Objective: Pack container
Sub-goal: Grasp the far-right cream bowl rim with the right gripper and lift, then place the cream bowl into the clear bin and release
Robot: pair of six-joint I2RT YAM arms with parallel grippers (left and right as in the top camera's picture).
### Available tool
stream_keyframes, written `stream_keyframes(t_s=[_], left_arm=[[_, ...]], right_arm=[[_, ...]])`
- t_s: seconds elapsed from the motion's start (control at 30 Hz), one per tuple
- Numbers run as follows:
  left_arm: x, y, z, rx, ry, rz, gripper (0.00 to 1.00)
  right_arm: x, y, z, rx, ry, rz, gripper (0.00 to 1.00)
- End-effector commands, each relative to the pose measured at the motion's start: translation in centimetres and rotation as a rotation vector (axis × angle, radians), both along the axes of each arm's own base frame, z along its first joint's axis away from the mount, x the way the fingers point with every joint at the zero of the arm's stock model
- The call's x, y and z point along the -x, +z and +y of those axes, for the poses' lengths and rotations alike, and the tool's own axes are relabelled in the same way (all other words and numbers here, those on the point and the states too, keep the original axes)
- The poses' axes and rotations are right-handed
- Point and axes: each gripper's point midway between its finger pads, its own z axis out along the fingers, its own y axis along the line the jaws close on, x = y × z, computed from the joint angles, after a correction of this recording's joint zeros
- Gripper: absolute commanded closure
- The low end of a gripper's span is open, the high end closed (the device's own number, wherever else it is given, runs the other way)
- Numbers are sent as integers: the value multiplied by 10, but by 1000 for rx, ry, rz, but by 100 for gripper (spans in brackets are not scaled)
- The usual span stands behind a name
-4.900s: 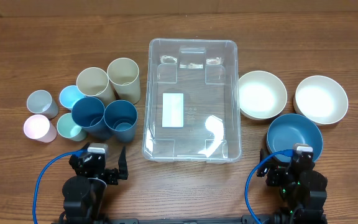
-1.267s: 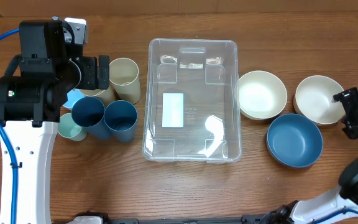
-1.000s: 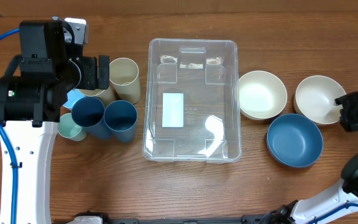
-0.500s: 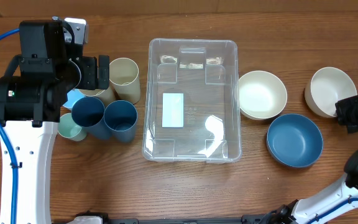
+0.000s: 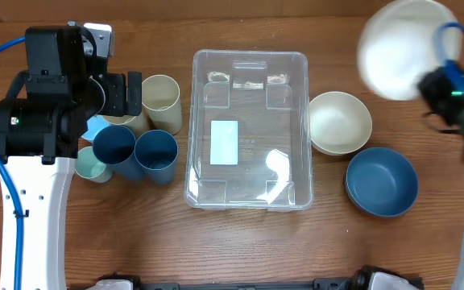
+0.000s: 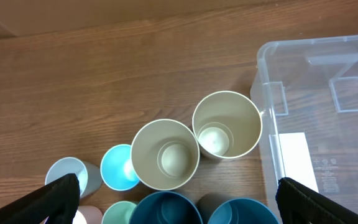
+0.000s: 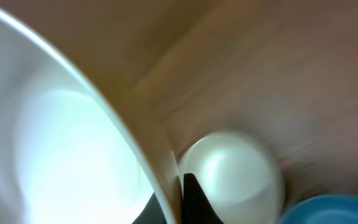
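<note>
Grips the outer cream bowl (image 5: pixel 399 48) by its rim with the right pincer (image 5: pixel 440 87), closed on it, and holds it high above the surface (image 5: pixel 216 250), toward the far right of the overhead view. A second ago had it resting on the wood; half a second ago, tipped up at the right edge. Shows it large and blurred now, so probably in mid-swing and already a little nearer the middle. Fills the left of the right wrist view with white rim, one dark finger (image 7: pixel 190 200) just below it.

Leaves the second cream bowl (image 5: pixel 340 122) and the blue bowl (image 5: pixel 382 181) where they were, close together. Keeps the left pincer (image 6: pixel 180 198) spread wide and empty above the cups (image 5: pixel 160 97), unmoved over the last second.

Finds the container (image 5: pixel 252 165) in the middle of the surface, between cups and bowls, holding nothing but its white label (image 5: pixel 225 142).

Means the first item is picked and packing is starting. Calls next, probably, for a carry left and down over the open container, then a release. Risks a slip, with only a rim pinch.
</note>
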Motion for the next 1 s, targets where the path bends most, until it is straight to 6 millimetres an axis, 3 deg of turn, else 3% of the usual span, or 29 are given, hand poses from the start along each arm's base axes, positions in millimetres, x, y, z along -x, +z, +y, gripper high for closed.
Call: stream_keyframes(t_s=[0.0,0.07,0.13,0.17,0.4,0.5,0.57,0.63,0.7,0.73,0.8,0.97], left_arm=[[-2,11,1,-13,-7,-31,0],[-2,11,1,-12,-7,-31,0],[-2,11,1,-12,-7,-31,0],[-2,11,1,-13,-7,-31,0],[-2,11,1,-12,-7,-31,0],[-2,11,1,-12,-7,-31,0],[-2,11,1,-12,-7,-31,0],[-2,11,1,-12,-7,-31,0],[-2,11,1,-13,-7,-31,0],[-2,11,1,-12,-7,-31,0],[-2,11,1,-13,-7,-31,0],[-2,11,1,-12,-7,-31,0]], right_arm=[[1,-3,81,57,211,11,96],[-1,-19,127,92,318,46,96],[-4,-38,156,117,382,89,96],[-10,-60,173,151,411,134,96],[-61,-166,206,232,436,268,96],[-74,-207,212,237,441,313,96],[-75,-222,213,238,445,335,96],[-77,-228,214,239,446,342,94],[-82,-224,217,245,464,309,81],[-87,-220,219,262,488,281,68],[-92,-213,220,280,508,248,60],[-100,-157,223,292,524,143,57]])
